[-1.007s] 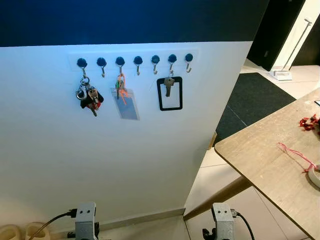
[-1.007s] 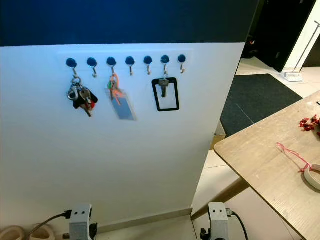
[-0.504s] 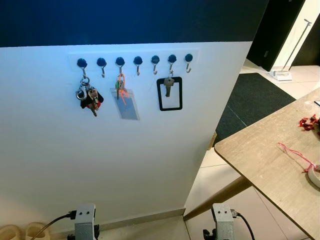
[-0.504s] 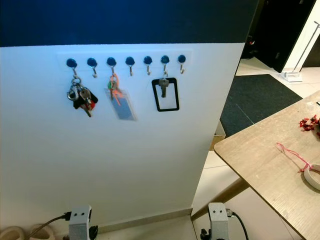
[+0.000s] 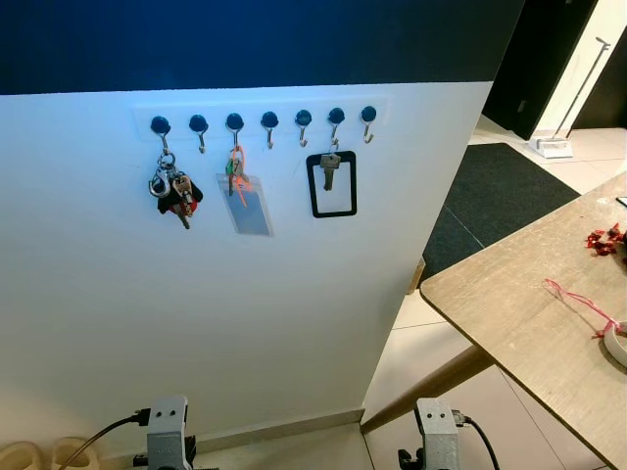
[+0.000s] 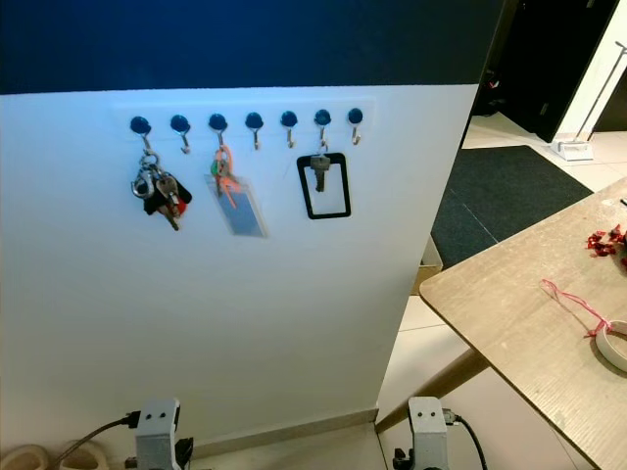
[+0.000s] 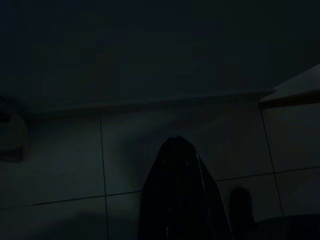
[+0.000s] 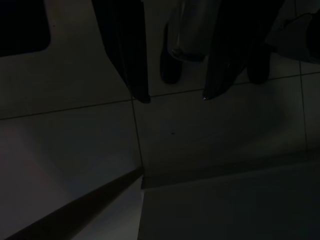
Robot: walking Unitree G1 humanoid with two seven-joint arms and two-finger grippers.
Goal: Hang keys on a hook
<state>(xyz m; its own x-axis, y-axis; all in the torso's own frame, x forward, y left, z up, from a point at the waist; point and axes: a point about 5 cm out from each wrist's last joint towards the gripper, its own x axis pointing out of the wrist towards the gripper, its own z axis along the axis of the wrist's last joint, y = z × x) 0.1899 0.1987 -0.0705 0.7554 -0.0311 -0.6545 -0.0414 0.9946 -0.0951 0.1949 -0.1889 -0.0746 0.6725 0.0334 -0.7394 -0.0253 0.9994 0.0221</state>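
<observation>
White wall (image 5: 245,313) below a dark blue band carries a row of seven blue-capped hooks (image 5: 269,121) near its upper edge. Three hooks are taken. On the leftmost hook hangs a bunch of keys (image 5: 173,189) with metal rings and a red-and-black fob. On the third hook from the left hangs a key on an orange cord with a clear card sleeve (image 5: 245,196); any writing on the sleeve is too small to read. On the sixth hook hangs a single key inside a black rectangular loop (image 5: 332,183). The second, fourth, fifth and seventh hooks are bare.

To the right of the wall a dark mat (image 5: 500,201) lies on the tiled floor (image 5: 411,343), and the corner of a wooden counter (image 5: 529,323) reaches in from the right. Along the counter's right edge lie a pink string (image 5: 578,299), a roll of tape (image 5: 617,343) and some small red bits (image 5: 605,240).

Both arms hang low by the floor, their silver wrists at the bottom edge of the head views. The left tool (image 7: 182,195) shows as one dark mass over dim tiles, so I cannot tell how far it is open. The right tool (image 8: 172,95) has its two black fingers spread apart with nothing between them, above a tile seam.
</observation>
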